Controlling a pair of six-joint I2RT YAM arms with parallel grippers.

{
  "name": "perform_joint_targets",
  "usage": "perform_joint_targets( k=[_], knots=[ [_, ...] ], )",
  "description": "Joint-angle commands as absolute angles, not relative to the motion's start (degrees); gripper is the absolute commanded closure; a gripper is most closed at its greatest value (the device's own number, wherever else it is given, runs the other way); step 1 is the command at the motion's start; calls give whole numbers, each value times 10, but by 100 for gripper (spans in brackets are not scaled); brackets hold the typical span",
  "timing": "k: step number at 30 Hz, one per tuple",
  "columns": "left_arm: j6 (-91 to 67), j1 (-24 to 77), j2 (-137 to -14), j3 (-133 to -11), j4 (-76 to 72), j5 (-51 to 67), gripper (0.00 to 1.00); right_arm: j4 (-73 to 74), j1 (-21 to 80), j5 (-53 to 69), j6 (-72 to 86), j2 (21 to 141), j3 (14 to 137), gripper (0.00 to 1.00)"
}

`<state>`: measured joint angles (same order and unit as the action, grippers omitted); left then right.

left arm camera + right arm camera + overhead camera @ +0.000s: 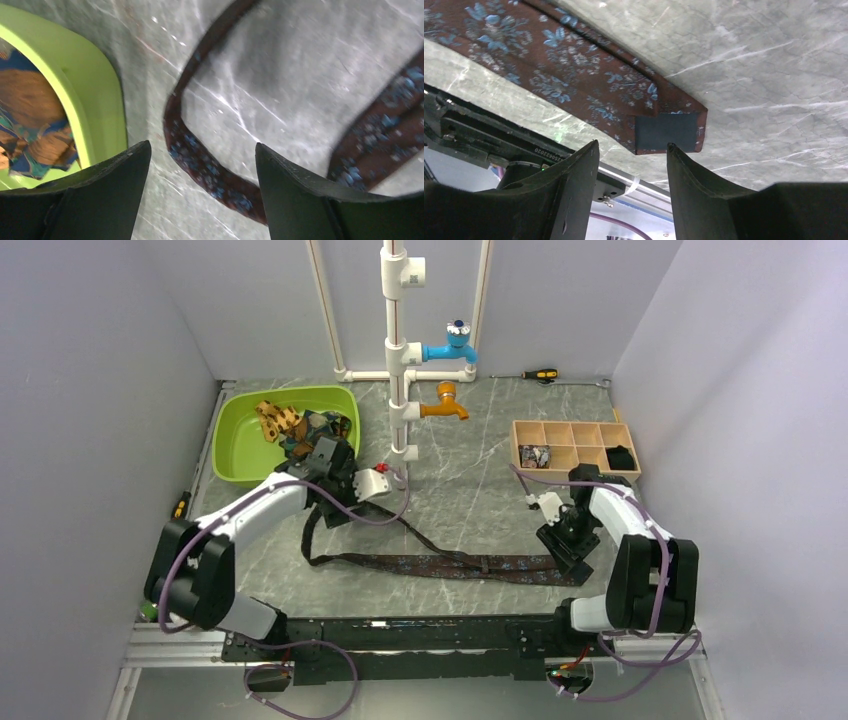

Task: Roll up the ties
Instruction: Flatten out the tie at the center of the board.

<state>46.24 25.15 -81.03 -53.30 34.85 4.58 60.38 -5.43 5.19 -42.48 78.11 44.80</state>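
Note:
A dark brown tie with pale blue speckles lies along the front of the table. Its narrow part loops up to the left. My left gripper is open just above that narrow strand, which runs between the fingers in the left wrist view, by the green basin. My right gripper is open over the tie's wide end. In the right wrist view that end is folded back, showing dark lining just ahead of the open gripper. More ties, tan-orange and teal, lie in the basin.
A white pipe stand with a blue tap and an orange tap stands at the back middle. A wooden compartment tray sits at the back right. A screwdriver lies by the back wall. The metal rail borders the table's front edge.

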Motion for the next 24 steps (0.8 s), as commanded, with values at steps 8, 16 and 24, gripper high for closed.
perform_joint_targets(
  k=[8, 16, 24],
  knots=[
    [554, 270, -934, -567, 296, 23, 33, 548, -77, 33, -413, 825, 439, 51],
    [547, 272, -853, -532, 372, 55, 100, 546, -86, 37, -417, 834, 439, 53],
    [613, 287, -592, -442, 533, 111, 100, 564, -103, 43, -434, 828, 453, 54]
  ],
)
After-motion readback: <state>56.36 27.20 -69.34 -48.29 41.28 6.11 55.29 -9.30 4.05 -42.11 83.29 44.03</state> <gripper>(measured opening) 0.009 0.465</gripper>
